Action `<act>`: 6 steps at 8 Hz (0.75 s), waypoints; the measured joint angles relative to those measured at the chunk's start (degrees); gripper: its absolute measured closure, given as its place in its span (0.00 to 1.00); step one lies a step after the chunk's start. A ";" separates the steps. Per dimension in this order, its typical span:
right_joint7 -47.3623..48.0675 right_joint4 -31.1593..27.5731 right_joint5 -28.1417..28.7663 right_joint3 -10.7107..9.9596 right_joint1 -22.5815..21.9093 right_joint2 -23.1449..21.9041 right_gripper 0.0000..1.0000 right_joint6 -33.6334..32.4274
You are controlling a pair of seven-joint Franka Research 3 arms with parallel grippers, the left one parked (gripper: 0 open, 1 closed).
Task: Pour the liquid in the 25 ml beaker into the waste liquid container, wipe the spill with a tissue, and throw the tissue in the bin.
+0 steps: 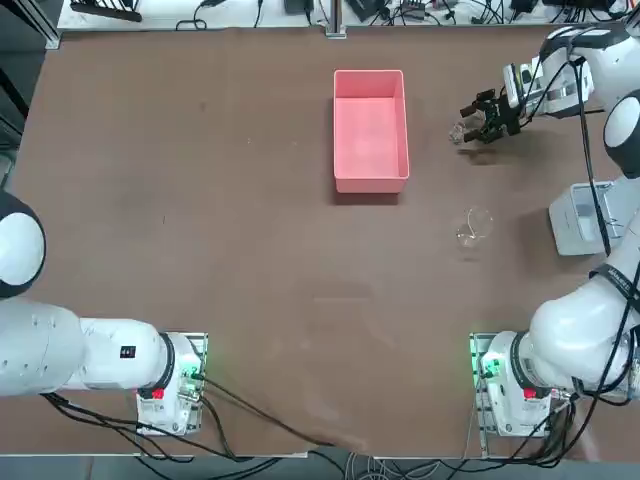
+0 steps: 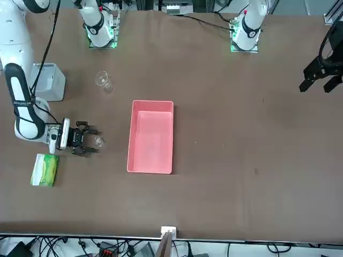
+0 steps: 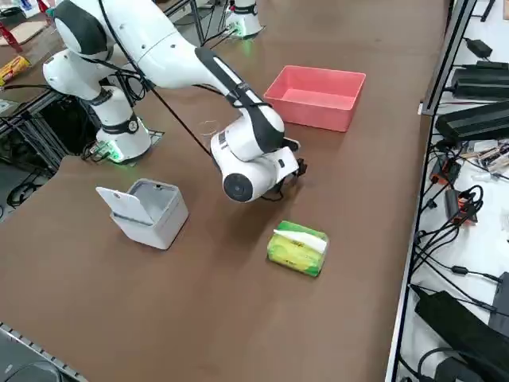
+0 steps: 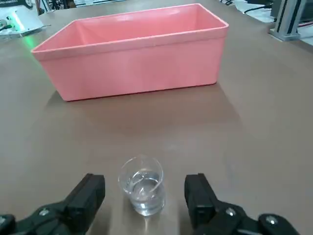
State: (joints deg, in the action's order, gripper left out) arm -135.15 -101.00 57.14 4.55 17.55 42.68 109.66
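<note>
1. Holding right gripper [image 2: 96, 141] wide open, gripping nothing.
2. Aiming both fingers toward small beaker [image 4: 144, 191], standing upright just ahead, lined up with the gap, on pink tray's [image 4: 142, 68] side.

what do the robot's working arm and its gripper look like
The right arm has glossy white, rounded shells with black or dark grey bands at the joints and a black cable running loosely along its outside. At its end, the right gripper is black, with two chunky, angular fingers that carry small silvery screws.
</note>
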 joint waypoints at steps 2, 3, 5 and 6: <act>-0.91 0.00 0.09 0.00 0.00 0.53 0.00 0.10; -1.31 0.00 0.10 0.00 0.00 0.69 0.00 0.12; -1.93 0.00 0.29 0.00 -0.01 1.00 0.00 0.12; -2.09 0.00 0.59 0.00 -0.05 1.18 0.00 0.12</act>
State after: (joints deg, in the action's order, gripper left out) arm -137.24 -101.00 57.73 4.55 17.50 43.86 109.78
